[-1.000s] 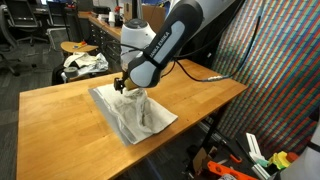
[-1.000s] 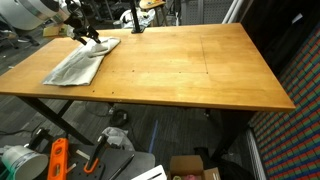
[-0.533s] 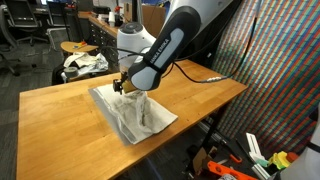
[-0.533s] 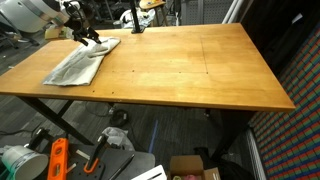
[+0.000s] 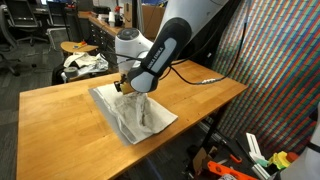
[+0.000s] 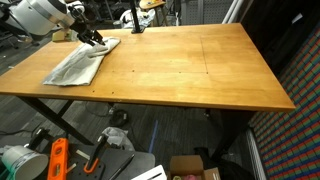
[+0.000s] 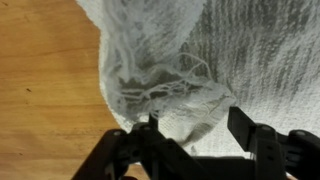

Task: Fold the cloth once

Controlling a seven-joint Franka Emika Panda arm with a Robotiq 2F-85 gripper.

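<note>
A wooden worktop [image 5: 60, 115] stands on dark legs. Beyond its far corner sits a white-and-dark fabric bundle [image 5: 85, 63]. A black cable [image 5: 203, 79] trails over one edge. A multicoloured patterned screen [image 5: 285, 70] stands alongside. In an exterior view, a cardboard box [image 6: 190, 167] sits on the floor below.

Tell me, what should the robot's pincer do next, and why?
Probably squeeze shut on the cloth. In the wrist view the pincer sits low over a rumpled, frayed edge, jaws apart with fabric between them, so nothing is pinched yet for lifting and folding.
</note>
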